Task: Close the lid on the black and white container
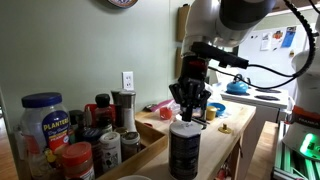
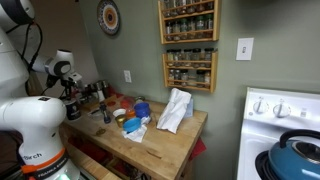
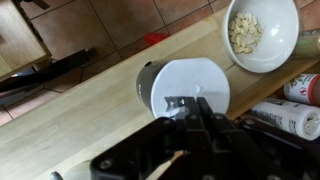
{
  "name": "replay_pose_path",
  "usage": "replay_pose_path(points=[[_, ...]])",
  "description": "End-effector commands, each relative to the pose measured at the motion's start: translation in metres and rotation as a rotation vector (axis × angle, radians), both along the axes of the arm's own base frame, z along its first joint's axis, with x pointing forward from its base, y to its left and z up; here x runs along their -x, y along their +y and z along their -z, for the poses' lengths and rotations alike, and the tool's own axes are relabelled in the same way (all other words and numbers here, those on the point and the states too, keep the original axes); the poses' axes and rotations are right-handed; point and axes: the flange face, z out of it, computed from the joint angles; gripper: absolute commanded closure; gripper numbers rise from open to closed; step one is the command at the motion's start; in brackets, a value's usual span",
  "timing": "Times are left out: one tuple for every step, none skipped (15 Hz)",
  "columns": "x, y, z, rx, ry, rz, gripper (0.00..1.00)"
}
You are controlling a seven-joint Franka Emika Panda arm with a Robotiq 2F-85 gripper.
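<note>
Black and white container (image 1: 184,152) stands upright on the wooden counter (image 1: 228,128), near the counter's front edge in an exterior view. The white robot arm (image 1: 225,18) reaches down from 1 o'clock and ends directly over it. Crowded jars sit at 9 o'clock of the container. The biggest of them is a clear blue-lidded jar (image 1: 43,118), with a red-capped jar (image 1: 77,158) just in front of it. In the wrist view the container's black wall (image 3: 145,86) shows at the 9 o'clock side of the lid (image 3: 195,80). The lid lies flat and round across the top. Whether it is pressed fully home cannot be told. A white bowl (image 3: 282,38) holding pale nuts stands at 1 o'clock of the lid, apart from it. A spice jar (image 3: 290,115) stands upright at 4 o'clock. The gripper (image 1: 191,112) hangs just above the lid with its fingers almost closed, grasping nothing. In the wrist view its dark body (image 3: 190,150) fills the lower edge.
</note>
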Motion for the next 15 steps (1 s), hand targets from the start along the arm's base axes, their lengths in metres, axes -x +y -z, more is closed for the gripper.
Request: replay_pose_path(points=[[0.007,-0.003,-0.023,0.026,-0.001,-0.023,0.6],[0.008,-0.004,-0.028,0.037,0.002,-0.045,0.53],[0.009,-0.004,-0.032,0.046,0.006,-0.056,0.44],[0.009,-0.003,-0.036,0.053,0.007,-0.07,0.38],[0.009,-0.002,-0.04,0.057,0.009,-0.079,0.31],[0.01,-0.002,-0.043,0.062,0.009,-0.088,0.22],[0.01,-0.001,-0.047,0.06,0.011,-0.095,0.16],[0.009,0.001,-0.05,0.059,0.01,-0.101,0.07],[0.009,0.002,-0.053,0.052,0.011,-0.112,0.01],[0.009,0.003,-0.055,0.053,0.01,-0.124,0.0],[0.007,0.005,-0.058,0.056,0.008,-0.126,0.0],[0.008,0.006,-0.053,0.035,0.008,-0.1,0.0],[0.007,0.007,-0.055,0.033,0.006,-0.101,0.0],[0.007,0.008,-0.055,0.032,0.006,-0.101,0.0],[0.007,0.008,-0.055,0.032,0.006,-0.101,0.0]])
